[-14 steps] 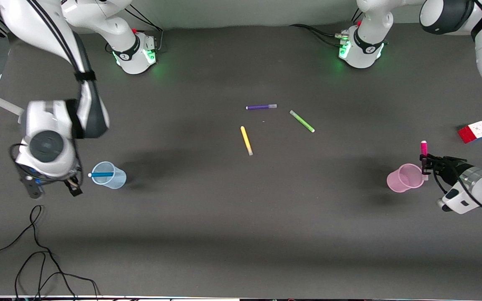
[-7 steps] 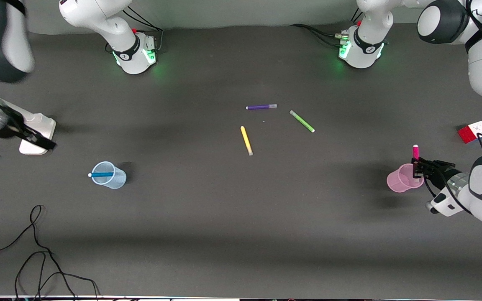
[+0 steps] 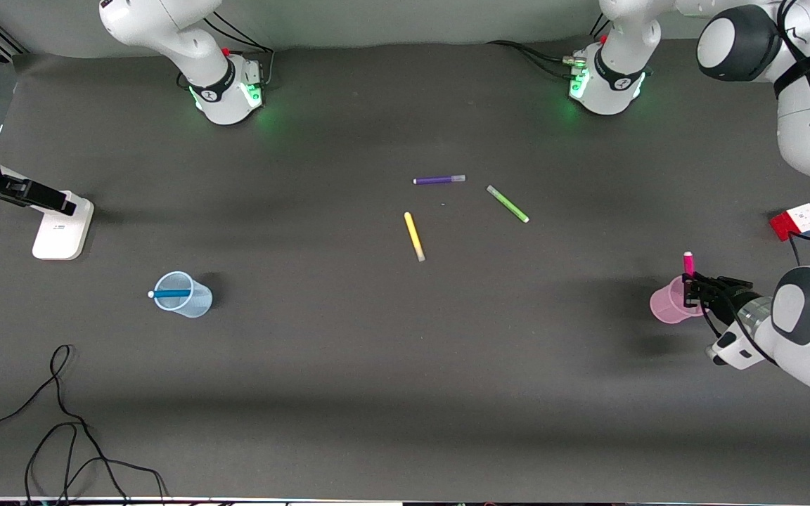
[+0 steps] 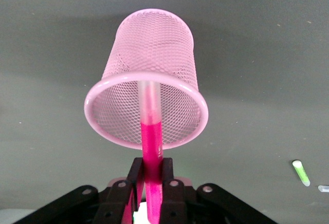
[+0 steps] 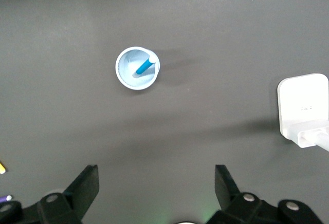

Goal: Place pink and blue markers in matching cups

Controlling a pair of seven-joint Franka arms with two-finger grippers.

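My left gripper (image 3: 690, 290) is shut on the magenta-pink marker (image 3: 688, 264) and holds it upright over the rim of the light pink mesh cup (image 3: 666, 306). In the left wrist view the gripper (image 4: 152, 175) clamps the pink marker (image 4: 152, 144), and the marker's pale cap end reaches into the mouth of the pink cup (image 4: 149, 54). The blue marker (image 3: 171, 294) leans inside the pale blue cup (image 3: 190, 301). The right wrist view shows that cup (image 5: 136, 69) from high above. My right gripper (image 5: 157, 183) is open and empty, up by the right arm's end of the table.
Purple (image 3: 439, 180), green (image 3: 508, 204) and yellow (image 3: 414, 236) markers lie mid-table. A red-and-white cube (image 3: 796, 221) sits by the left arm's end. A white block (image 3: 60, 228) sits by the right arm's end. Black cable (image 3: 60, 422) loops near the front edge.
My left gripper has carried the pink marker sideways and down over the pink cup. My right arm has pulled up and away from the blue cup, which keeps the blue marker.
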